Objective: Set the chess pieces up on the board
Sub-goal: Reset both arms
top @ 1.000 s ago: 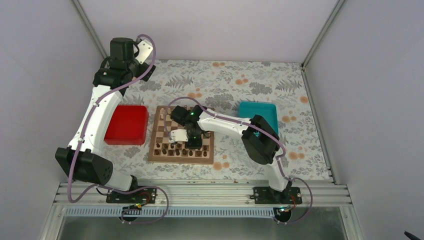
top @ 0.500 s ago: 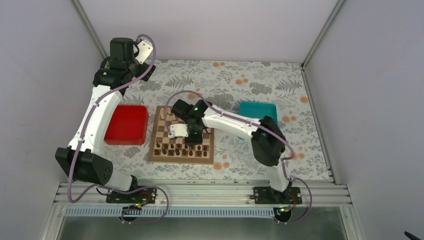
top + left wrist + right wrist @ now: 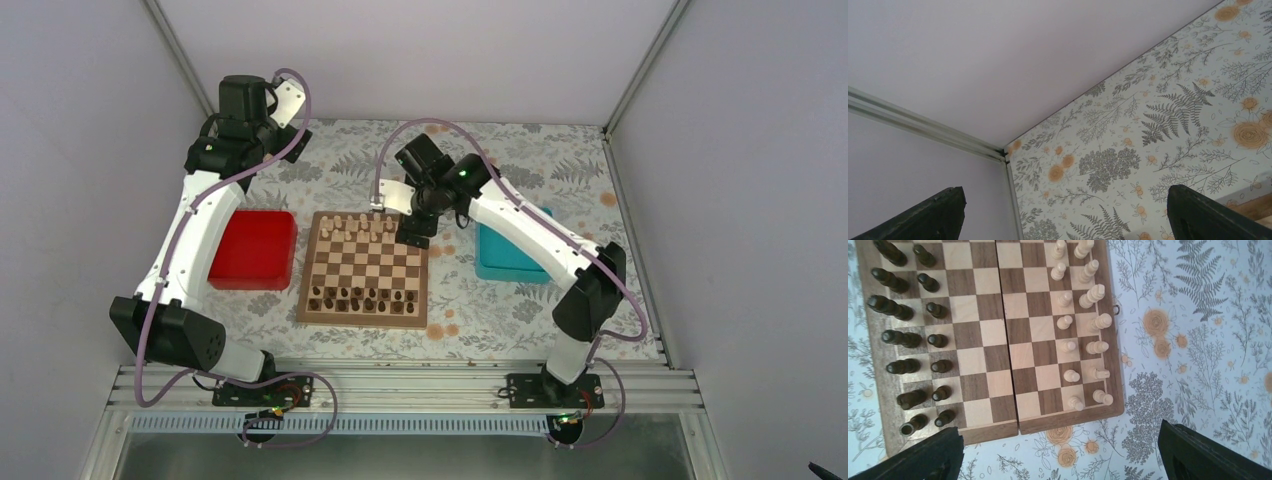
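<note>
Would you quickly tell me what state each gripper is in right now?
Left gripper: open, fingers wide apart, holding nothing.
Right gripper: open, empty, near the edge of the square wooden chessboard.

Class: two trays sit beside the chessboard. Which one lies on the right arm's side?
The teal tray, right of the board and partly under the right arm; the red tray sits left of the board.

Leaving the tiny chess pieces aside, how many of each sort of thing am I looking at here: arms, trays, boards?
Robot arms: 2, the left arm and the right arm
Trays: 2, the red tray and the teal tray
Boards: 1, the chessboard
Total: 5
</note>
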### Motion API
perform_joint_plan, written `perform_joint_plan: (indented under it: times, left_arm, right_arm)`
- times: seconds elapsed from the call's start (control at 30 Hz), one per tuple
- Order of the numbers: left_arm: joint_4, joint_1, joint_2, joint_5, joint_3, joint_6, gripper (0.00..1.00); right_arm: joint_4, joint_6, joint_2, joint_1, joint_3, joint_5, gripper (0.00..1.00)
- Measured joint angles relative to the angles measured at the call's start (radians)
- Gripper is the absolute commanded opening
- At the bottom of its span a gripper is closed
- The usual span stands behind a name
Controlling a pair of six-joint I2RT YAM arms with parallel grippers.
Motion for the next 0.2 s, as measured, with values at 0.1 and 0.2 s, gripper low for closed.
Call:
perform_joint_plan:
  times: [0.1, 0.2]
  left_arm:
    - [0.000, 0.000, 0.000, 0.003, 0.000, 0.000, 1.00]
    - [0.000, 0.000, 0.000, 0.004, 0.000, 0.000, 1.00]
  right_arm:
    - [0.052, 0.015, -0.010, 0.010, -0.052, 0.034, 1.00]
    - [0.086, 0.019, -0.010, 0.011, -0.100, 0.051, 1.00]
